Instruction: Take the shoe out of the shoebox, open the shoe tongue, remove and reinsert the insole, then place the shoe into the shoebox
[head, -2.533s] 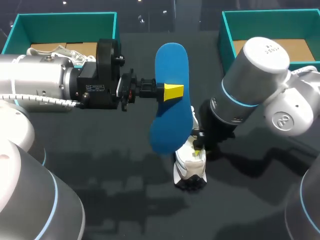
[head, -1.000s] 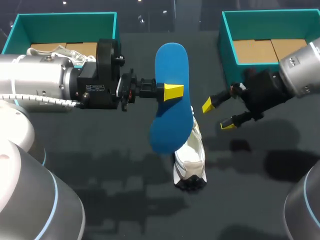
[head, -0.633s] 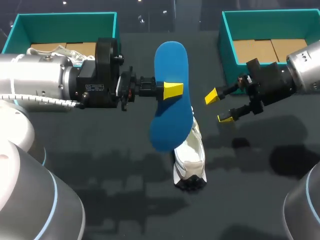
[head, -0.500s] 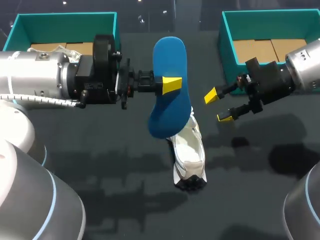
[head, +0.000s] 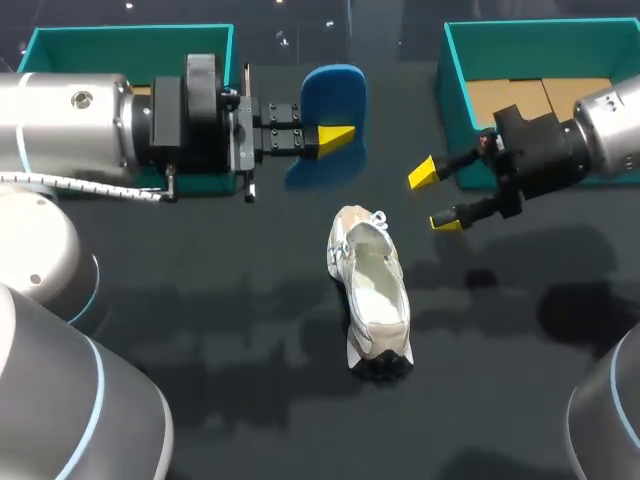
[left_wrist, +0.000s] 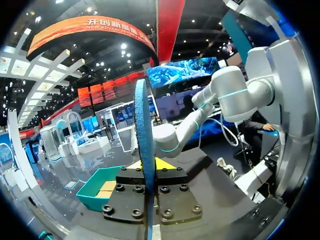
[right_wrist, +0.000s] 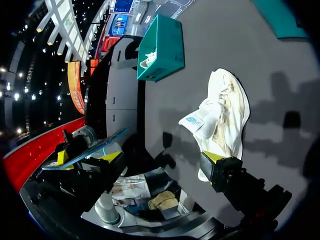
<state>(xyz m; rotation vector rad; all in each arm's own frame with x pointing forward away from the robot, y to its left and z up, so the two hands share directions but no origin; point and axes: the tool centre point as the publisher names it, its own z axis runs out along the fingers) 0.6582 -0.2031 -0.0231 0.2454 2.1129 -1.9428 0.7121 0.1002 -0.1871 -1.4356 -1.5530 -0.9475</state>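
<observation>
Since my left arm lies right across the left box (head: 130, 38) in the head view, all I get of it from above is the teal rim. My left gripper (head: 335, 137) is clamped on the blue insole (head: 335, 92) and holds it up off the table toward the back, well apart from the shoe (head: 372, 290). From overhead only one yellow tip shows because the other is hidden behind the insole, and the insole itself looks short and stubby. The left wrist view sorts that out. There the insole is dead edge-on, a thin blue line running between both fingers, pinched from either side. The shoe only shows in the other two views.

My right gripper (head: 433, 197) is spread wide with nothing in it, hanging just beside the near corner of the right box (head: 540, 35), off to the side of the shoe. In its own wrist view I can find both of its fingers, one at the left and the other at the right by the shoe.

That wrist view does show the tongue (right_wrist: 196, 121) flopped out sideways, which is hard to make out from above. It also catches something white inside the left box, too small to say what. The shoe sits on the table between the boxes, in neither, opening facing up.
</observation>
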